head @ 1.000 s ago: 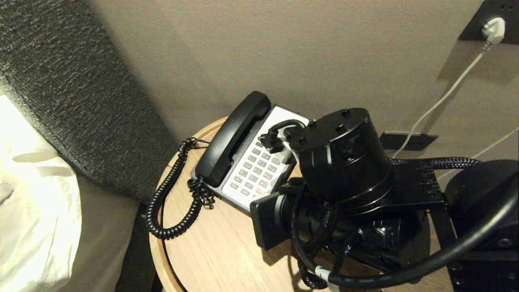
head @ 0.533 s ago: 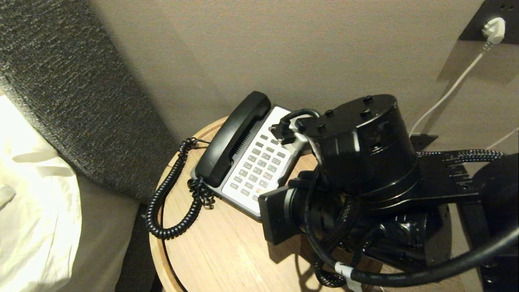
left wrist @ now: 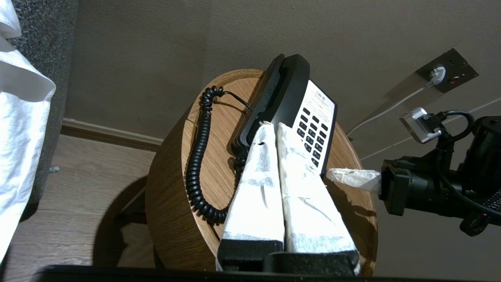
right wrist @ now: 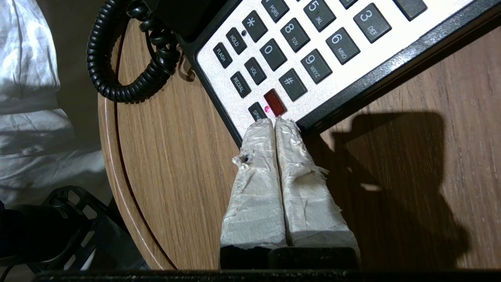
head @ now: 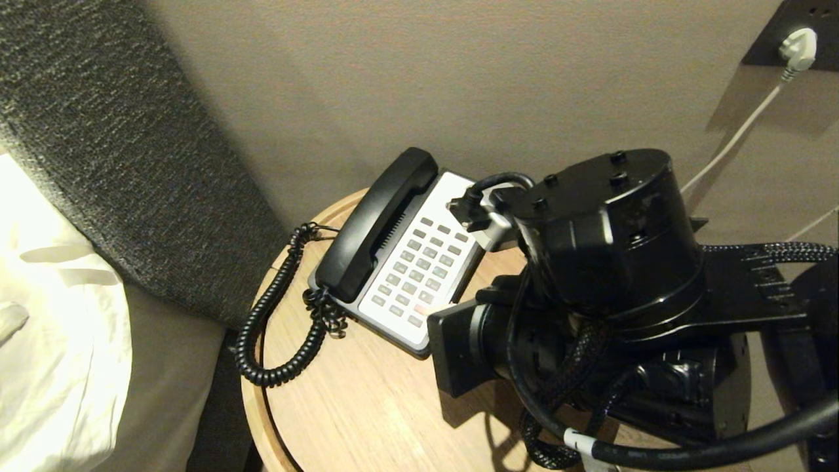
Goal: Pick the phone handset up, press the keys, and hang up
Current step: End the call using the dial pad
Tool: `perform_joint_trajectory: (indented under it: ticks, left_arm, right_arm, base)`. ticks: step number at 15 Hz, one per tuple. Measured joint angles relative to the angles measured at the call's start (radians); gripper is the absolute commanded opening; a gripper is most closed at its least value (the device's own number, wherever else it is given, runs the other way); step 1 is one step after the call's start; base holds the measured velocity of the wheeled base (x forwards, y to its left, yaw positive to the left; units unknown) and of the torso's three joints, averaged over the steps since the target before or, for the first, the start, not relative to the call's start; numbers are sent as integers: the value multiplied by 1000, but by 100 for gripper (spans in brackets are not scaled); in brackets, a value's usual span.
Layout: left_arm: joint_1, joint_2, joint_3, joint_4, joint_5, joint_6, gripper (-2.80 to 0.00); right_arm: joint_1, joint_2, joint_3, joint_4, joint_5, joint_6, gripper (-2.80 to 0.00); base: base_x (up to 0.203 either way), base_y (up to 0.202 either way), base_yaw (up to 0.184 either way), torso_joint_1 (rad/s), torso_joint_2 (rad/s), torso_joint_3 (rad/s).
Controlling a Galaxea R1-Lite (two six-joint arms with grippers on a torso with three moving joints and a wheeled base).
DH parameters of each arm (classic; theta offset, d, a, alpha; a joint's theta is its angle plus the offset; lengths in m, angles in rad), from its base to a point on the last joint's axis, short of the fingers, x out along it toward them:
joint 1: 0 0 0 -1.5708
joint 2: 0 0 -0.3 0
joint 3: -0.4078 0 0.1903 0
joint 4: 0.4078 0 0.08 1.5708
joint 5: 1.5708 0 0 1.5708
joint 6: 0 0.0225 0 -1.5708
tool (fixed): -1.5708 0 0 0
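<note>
We see a round light-oak wooden surface (head: 354, 406) against a beige wall, bearing a black-and-white push-button phone base (head: 419, 269) with the long curved matte-black phone handset (head: 373, 226) seated in its cradle along the base's left side, its black coiled cord (head: 275, 314) looping off the surface edge. Our right gripper (right wrist: 274, 123), white-taped fingers pressed together and empty, has its tips at the base's near corner by the red key (right wrist: 274, 103). Our left gripper (left wrist: 270, 129) hangs clear, likewise closed, holding nothing.
</note>
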State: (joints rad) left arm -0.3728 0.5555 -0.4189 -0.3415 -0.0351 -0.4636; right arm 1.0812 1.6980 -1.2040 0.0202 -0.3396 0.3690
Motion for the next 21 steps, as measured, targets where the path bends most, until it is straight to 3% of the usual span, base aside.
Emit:
perform_joint_trajectory:
  ticks: [21]
  left_arm:
    - [0,-8,1,3,0,0,-280]
  right_arm:
    - [0,38,-15,-13,10,1,-280]
  base:
    - [0,0,0,0,0,0]
